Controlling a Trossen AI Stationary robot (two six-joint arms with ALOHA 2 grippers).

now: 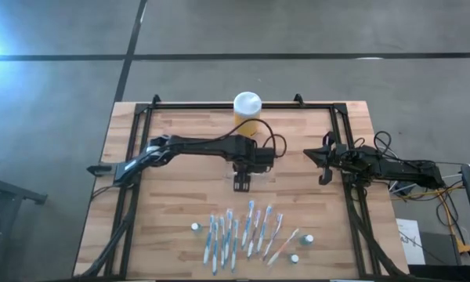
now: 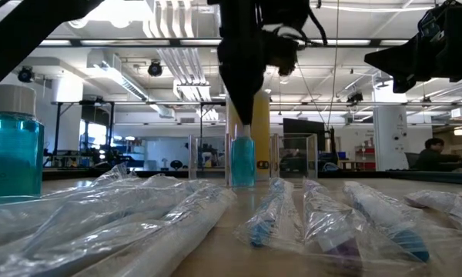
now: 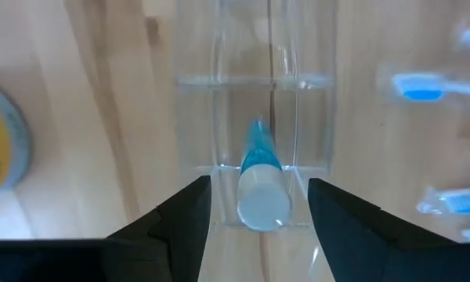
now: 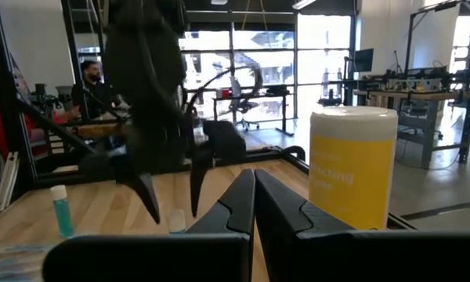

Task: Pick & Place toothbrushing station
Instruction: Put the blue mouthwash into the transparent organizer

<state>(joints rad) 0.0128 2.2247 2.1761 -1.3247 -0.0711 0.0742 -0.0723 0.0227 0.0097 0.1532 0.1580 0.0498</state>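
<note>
The toothbrushing station [image 3: 254, 117] is a low see-through holder with joined compartments, standing on the wooden table near its middle; it also shows in the low view [image 2: 292, 158]. A small blue bottle with a white cap [image 3: 260, 196] stands upright in one compartment. My left gripper [image 3: 258, 188] is open and points down over that compartment, its fingers on either side of the bottle's cap and apart from it; it also shows in the high view [image 1: 243, 184]. My right gripper [image 4: 254, 196] is shut and empty, waiting at the table's right side [image 1: 323, 163].
A yellow jar with a white lid [image 1: 247, 108] stands at the far edge, just behind the holder. Several wrapped toothbrushes [image 1: 243, 231] and small bottles [image 1: 196, 227] [image 1: 307, 237] lie toward the near edge. A person [image 2: 431, 154] sits in the room beyond.
</note>
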